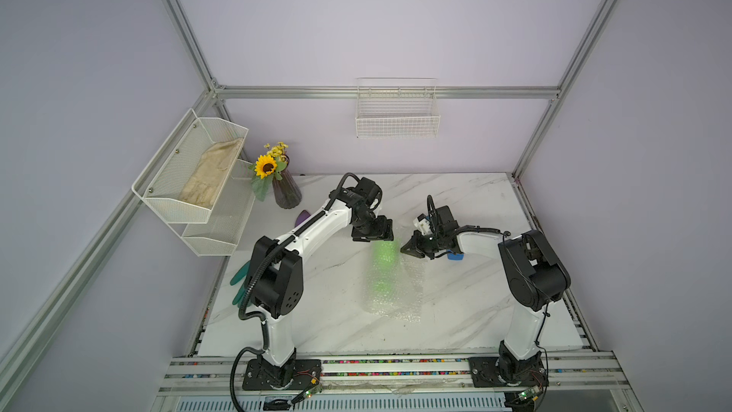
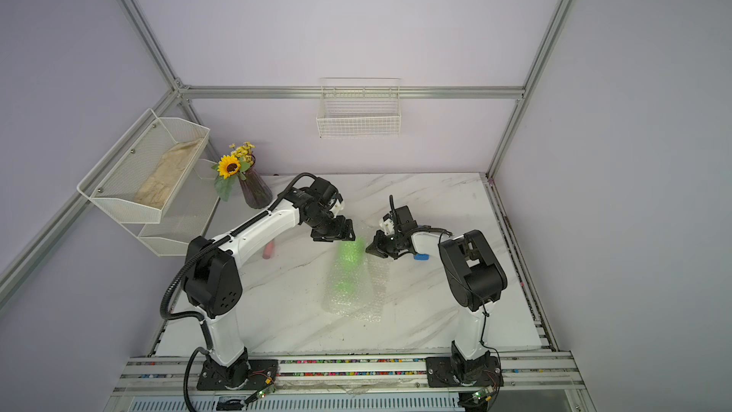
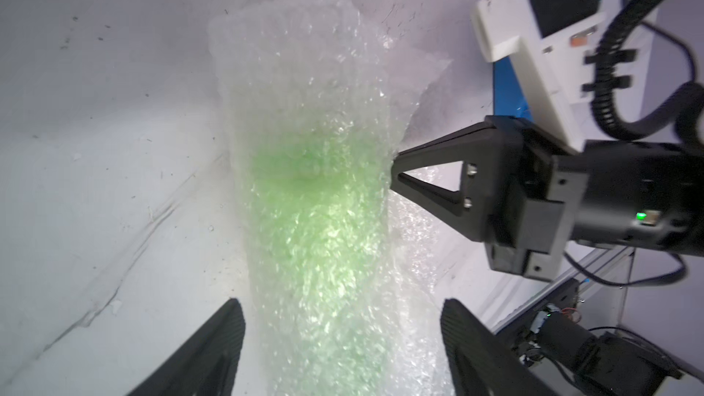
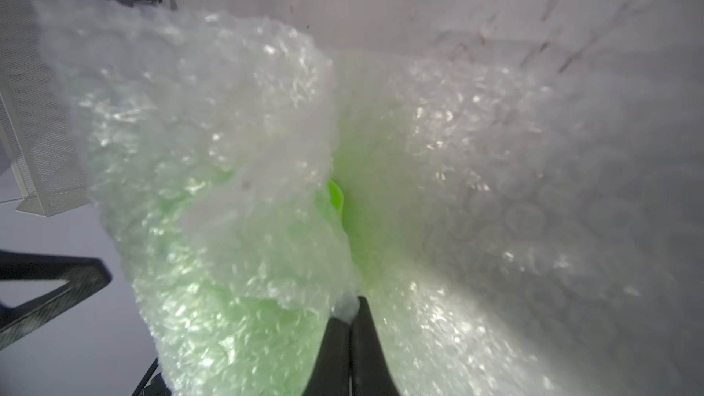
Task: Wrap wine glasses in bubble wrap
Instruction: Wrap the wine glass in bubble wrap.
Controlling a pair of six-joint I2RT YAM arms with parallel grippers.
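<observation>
Wrapping seems nearly done: bubble wrap encloses the lime-green goblet; right gripper is clamped on the wrap's edge beside the goblet, left gripper spread, empty; tucking remains.

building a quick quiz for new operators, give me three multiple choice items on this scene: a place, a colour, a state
1. Where does the purple vase stand? A) far corner on the robot's left, beside the mesh shelf B) in the middle C) near edge on the robot's right
2. What colour shows through the bubble wrap? A) red B) lime green C) blue
3. How is the right gripper? A) wide open B) holding the vase C) shut on the bubble wrap's edge
Answers: 1 A, both top views show it by the shelf; 2 B, the goblet glows green inside; 3 C, its jaws pinch the wrap.
</observation>
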